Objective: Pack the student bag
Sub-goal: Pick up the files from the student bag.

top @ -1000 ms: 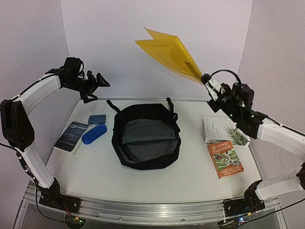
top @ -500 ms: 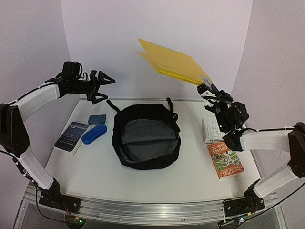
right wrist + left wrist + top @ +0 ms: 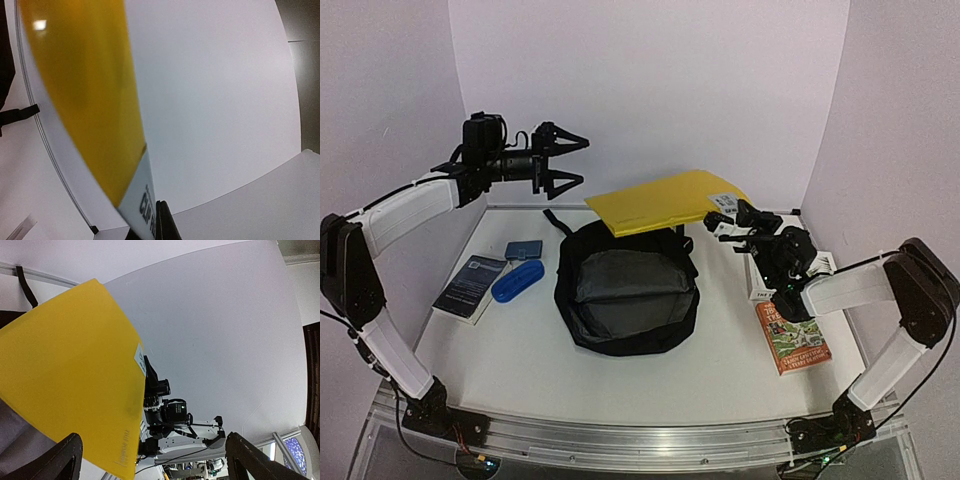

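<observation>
Folder-loading step. Right claw [image 3: 725,218] pinching folder [image 3: 660,200] flat above far rim of bag [image 3: 625,290], lying open at counter [image 3: 620,390] centre. Left claw [image 3: 565,160] spread wide, far left, aloft. Next, probably: tilt folder down into mouth.

Student bag [image 3: 566,295]: black cloth, matt, soft folds; the grey lining you see inside looks smoother.
Yellow folder [image 3: 660,200]: smooth plastic sheet, glossy; check the highlight in your right wrist view.
Blue case [image 3: 517,280]: smooth, slight sheen, looks plastic.
Paperback [image 3: 792,338]: printed paper cover, low gloss.
Table [image 3: 620,385]: white, matt, smooth.
Front rail [image 3: 640,432]: bare brushed metal.
Arm shells [image 3: 410,205]: white moulded plastic; you get a faint sheen.
</observation>
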Robot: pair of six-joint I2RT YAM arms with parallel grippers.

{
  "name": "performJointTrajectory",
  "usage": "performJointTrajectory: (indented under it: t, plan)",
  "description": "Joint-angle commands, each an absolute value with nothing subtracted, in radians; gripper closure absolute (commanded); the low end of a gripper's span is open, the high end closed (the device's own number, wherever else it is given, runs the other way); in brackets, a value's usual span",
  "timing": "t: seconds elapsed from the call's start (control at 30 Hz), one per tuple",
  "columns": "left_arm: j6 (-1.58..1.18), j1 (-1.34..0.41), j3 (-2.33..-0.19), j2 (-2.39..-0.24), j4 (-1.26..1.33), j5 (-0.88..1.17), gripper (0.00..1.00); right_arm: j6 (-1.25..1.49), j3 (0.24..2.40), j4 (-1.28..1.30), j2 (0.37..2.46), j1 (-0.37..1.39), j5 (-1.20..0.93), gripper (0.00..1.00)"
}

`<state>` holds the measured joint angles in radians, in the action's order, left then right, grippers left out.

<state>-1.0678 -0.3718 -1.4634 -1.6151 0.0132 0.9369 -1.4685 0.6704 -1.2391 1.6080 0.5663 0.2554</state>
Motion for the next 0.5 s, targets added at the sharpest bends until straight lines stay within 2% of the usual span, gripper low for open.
performJointTrajectory:
  t: [0.0, 0.47]
  plan:
    - [-1.101, -0.412, -1.51, -1.654, 0.055, 0.994, 0.0, -1.483, 0.711, -1.645, 1.597, 0.569, 0.264, 1.0]
    - [-1.062, -0.428, -1.382, -1.602, -0.148, 0.893, 0.02, -1.496, 0.733, -1.647, 1.604, 0.569, 0.271, 1.0]
